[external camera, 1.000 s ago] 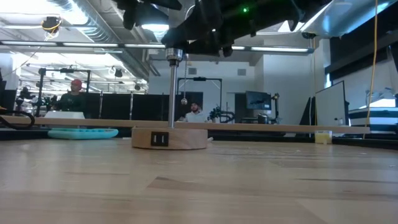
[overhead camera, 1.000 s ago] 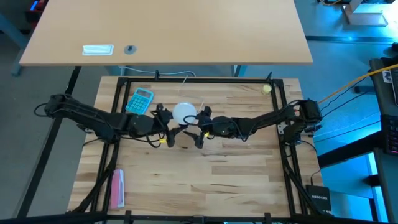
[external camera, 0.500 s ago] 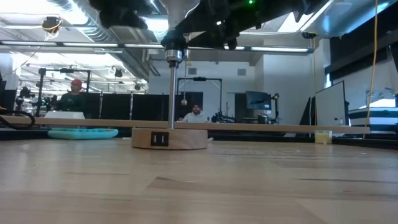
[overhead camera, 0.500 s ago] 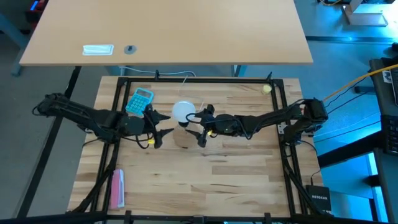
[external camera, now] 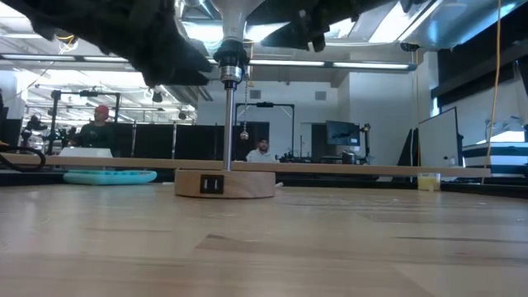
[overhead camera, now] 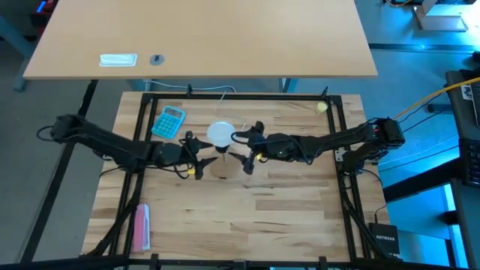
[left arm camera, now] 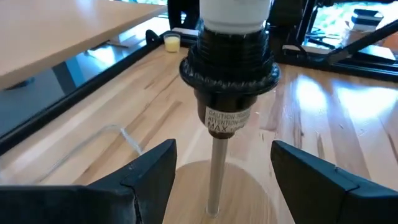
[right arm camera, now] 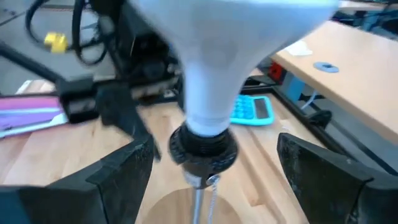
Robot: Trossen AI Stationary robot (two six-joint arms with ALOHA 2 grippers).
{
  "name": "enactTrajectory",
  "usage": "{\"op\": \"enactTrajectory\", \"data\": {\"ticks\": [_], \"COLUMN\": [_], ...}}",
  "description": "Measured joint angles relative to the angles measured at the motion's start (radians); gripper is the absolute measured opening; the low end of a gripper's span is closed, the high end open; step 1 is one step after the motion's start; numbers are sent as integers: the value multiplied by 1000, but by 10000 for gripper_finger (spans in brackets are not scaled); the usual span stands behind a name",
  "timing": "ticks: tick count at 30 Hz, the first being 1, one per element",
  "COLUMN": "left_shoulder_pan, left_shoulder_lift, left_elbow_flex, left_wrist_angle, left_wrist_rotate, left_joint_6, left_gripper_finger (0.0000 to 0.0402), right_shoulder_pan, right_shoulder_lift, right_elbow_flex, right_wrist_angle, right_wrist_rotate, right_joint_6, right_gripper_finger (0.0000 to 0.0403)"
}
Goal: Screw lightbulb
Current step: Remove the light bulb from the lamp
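The white lightbulb [overhead camera: 220,133] sits with its base in the black socket [left arm camera: 229,62] on top of a thin metal rod [external camera: 228,124]. The rod stands on a round wooden disc [external camera: 224,183]. My left gripper [overhead camera: 199,152] is open; in its wrist view its fingers [left arm camera: 155,168] stand on either side of the rod, below the socket, apart from it. My right gripper [overhead camera: 244,148] is open on the lamp's other side. Its fingers [right arm camera: 124,168] flank the bulb's neck [right arm camera: 208,106] and the socket without touching them.
A teal calculator [overhead camera: 169,121] lies at the far left of the table and a pink packet [overhead camera: 141,226] at the near left. A small yellow candle [overhead camera: 322,107] rests at the far right corner. A black frame [overhead camera: 240,97] borders the table. People sit in the room behind.
My left gripper drew back toward the table's left edge, then came back toward the lamp, and now stands around the rod below the socket. It has stayed open. The bulb and lamp have stayed in place.
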Motion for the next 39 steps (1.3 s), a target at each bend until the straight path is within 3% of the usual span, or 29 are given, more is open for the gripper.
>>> {"op": "enactTrajectory", "data": {"ticks": [5,15,18,24,34,39], "left_shoulder_pan": [36,67,67,79,78,78], "left_shoulder_lift": [113,249,271,302,307,307], "left_elbow_flex": [1,2,14,38,41,41], "left_wrist_angle": [164,426,433,435,435,435], "left_wrist_rotate": [21,55,55,52,52,52], "left_joint_6": [28,65,71,87,88,80], "left_gripper_finger": [251,251,233,140,138,139], "right_shoulder_pan": [0,0,0,13,42,39], "right_shoulder_lift": [0,0,0,53,164,187], "right_elbow_flex": [0,0,0,9,168,189], "right_wrist_angle": [12,13,18,82,29,27], "right_wrist_rotate": [56,55,54,66,248,275], "right_joint_6": [1,13,48,88,122,171], "right_gripper_finger": [341,341,341,341,338,300]}}
